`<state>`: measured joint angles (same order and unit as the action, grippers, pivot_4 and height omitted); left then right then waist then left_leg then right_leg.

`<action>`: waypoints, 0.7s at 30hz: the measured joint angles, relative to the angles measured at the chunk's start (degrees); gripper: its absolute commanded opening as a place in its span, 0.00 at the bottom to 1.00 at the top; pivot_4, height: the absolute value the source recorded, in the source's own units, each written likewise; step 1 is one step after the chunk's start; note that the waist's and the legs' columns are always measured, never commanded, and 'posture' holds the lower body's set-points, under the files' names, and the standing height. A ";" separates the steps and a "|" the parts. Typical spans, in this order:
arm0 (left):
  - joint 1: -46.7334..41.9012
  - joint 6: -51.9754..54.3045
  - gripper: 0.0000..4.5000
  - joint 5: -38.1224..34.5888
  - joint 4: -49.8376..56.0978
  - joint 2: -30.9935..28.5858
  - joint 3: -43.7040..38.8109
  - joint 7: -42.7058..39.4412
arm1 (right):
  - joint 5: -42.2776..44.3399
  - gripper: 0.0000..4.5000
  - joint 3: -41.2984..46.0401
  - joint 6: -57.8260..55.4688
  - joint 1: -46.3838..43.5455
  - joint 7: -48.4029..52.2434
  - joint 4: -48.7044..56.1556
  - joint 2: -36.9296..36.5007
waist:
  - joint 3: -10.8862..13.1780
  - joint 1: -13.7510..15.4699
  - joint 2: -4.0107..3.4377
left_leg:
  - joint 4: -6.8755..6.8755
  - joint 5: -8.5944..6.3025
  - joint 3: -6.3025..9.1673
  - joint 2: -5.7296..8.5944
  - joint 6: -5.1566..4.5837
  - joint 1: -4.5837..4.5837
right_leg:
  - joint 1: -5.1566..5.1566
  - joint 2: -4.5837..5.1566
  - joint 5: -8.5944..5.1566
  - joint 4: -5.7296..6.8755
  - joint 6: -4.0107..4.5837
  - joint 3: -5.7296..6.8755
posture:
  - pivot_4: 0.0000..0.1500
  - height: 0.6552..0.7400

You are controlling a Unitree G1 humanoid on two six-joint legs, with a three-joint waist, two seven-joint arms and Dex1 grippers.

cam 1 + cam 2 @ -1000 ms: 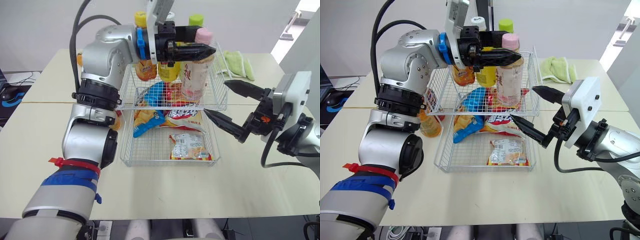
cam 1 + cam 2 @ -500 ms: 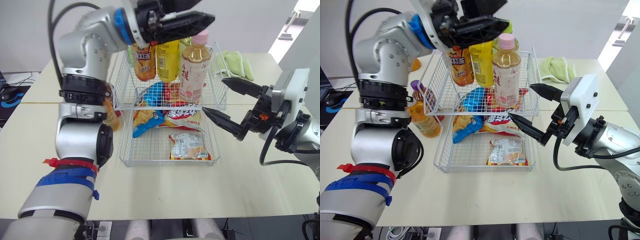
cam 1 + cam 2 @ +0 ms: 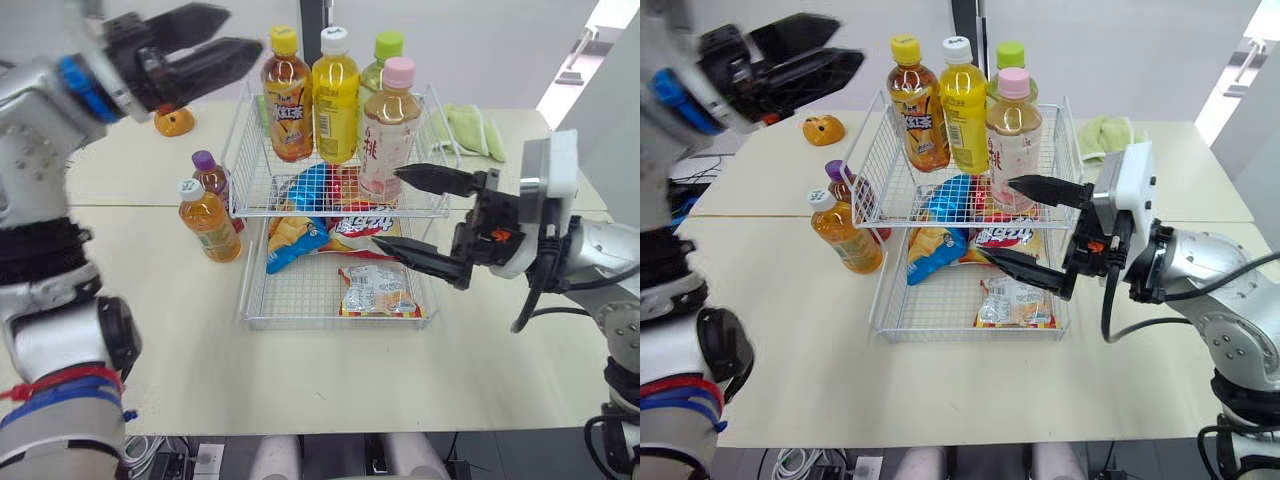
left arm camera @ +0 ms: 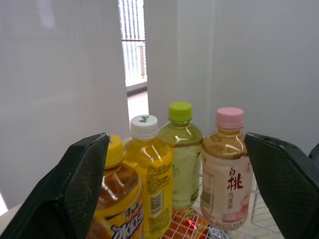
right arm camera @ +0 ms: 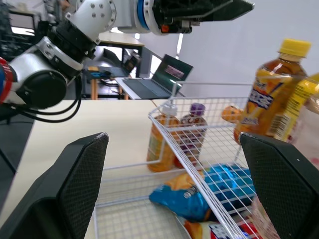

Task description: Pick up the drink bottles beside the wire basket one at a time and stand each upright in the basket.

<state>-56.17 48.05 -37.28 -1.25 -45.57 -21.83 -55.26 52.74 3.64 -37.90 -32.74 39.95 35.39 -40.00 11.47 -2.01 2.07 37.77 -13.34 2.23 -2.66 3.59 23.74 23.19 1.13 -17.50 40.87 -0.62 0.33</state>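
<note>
Four bottles stand upright at the back of the wire basket (image 3: 243, 290): an amber one (image 3: 287, 98), a yellow one (image 3: 335, 100), a green one (image 3: 380, 62) and a pink-capped tea bottle (image 3: 387, 135). Left of the basket, on the table, stand an orange bottle with a white cap (image 3: 208, 222) and a purple-capped bottle (image 3: 213, 180). My left gripper (image 3: 240, 30) hangs open and empty, high up to the left of the basket. My right gripper (image 3: 385, 208) is open over the basket's right half, just in front of the pink-capped bottle.
Snack packets, including a blue bag (image 3: 305, 190) and a clear one (image 3: 378, 292), lie on the basket floor. A green cloth (image 3: 470, 125) lies at the back right and a small orange object (image 3: 173, 122) at the back left. The table's seam runs left of the basket.
My left gripper has let go of the pink-capped bottle, which now stands in the basket, and has drawn up and away to the left. My right gripper has moved left over the basket.
</note>
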 measured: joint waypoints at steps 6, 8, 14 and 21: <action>17.05 4.13 0.99 -2.90 10.04 -2.49 -14.16 8.18 | -2.14 1.00 -4.00 2.10 -3.55 6.31 -4.82 2.89 | 0.00 0.25 0.01 | 0.16 0.01 0.12 -0.04 0.00 0.00 | -0.03 -0.04 0.02 0.15 0.03 0.12 | 1.00 1.00; 24.01 4.38 0.99 -3.46 13.37 -2.83 -19.68 9.90 | -3.15 1.00 -5.43 2.79 -5.04 8.13 -6.84 4.37 | -0.01 0.32 0.03 | 0.15 0.00 0.09 -0.04 0.01 -0.03 | -0.04 -0.03 0.03 0.13 0.04 0.08 | 1.00 1.00; 50.49 4.21 0.99 -5.34 22.62 6.27 -33.68 12.19 | -6.47 1.00 -7.86 5.17 -7.63 12.74 -12.37 8.01 | -0.04 0.33 0.07 | 0.12 0.00 0.11 -0.07 0.01 -0.03 | -0.04 0.04 0.05 0.10 0.09 0.05 | 1.00 1.00; 68.62 0.22 0.99 -8.74 32.47 18.69 -37.52 15.87 | -8.87 1.00 -8.50 6.99 -9.32 15.01 -15.21 10.61 | -0.08 0.96 0.12 | 0.14 0.00 0.27 -0.04 0.01 -0.13 | -0.22 0.04 0.09 0.09 0.15 0.05 | 1.00 1.00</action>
<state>12.44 48.27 -46.03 31.22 -26.88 -59.35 -39.39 43.86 -4.85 -30.90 -42.06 54.96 20.18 -29.39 11.40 -1.05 2.19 37.90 -13.34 2.50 -2.70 3.61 23.61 22.97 1.17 -17.41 40.96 -0.47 0.38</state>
